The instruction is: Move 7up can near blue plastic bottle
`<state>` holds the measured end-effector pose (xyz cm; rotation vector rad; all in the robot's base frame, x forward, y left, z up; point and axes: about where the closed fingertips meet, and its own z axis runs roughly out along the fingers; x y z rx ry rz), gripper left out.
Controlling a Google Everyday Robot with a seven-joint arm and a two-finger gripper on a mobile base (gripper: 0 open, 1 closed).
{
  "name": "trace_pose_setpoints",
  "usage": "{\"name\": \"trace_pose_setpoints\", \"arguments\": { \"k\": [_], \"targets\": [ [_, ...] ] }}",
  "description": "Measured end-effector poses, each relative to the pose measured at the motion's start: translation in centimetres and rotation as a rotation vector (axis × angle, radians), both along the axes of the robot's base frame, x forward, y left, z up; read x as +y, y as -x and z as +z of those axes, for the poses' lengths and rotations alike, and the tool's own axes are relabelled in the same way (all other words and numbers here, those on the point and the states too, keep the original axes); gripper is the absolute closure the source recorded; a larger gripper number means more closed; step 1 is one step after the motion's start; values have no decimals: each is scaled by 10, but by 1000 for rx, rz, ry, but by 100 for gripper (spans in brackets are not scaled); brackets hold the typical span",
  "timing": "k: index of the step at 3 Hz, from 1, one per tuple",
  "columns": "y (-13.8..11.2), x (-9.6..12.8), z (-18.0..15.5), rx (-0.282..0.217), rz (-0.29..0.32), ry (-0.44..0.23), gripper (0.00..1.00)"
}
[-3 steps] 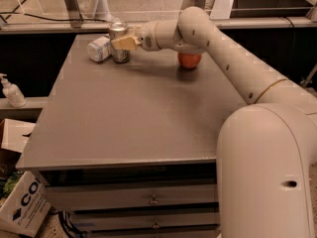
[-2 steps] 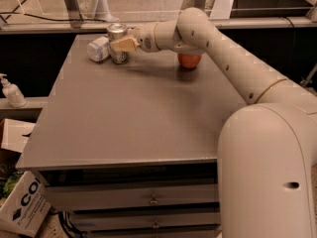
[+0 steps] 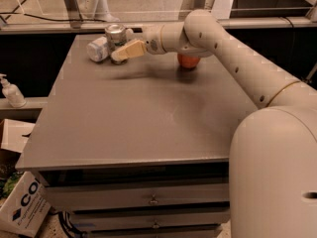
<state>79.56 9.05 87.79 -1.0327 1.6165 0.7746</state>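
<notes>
Gripper (image 3: 120,53) shifted slightly, at 7up can (image 3: 115,33) (upright) | beside blue plastic bottle (image 3: 97,49) | grip: none

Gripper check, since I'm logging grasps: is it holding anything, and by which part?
Nothing held. At the table's far edge, the gripper meets the lower side of the upright 7up can beside the blue plastic bottle; it does not grip it.
</notes>
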Motion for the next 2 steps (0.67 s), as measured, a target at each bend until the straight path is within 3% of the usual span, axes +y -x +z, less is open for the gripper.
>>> {"name": "trace_pose_setpoints", "arguments": {
  "k": [1, 2],
  "targets": [
    [15, -43, -5, 13, -44, -15, 0],
    [36, -100, -14, 32, -126, -99, 0]
  ]
}}
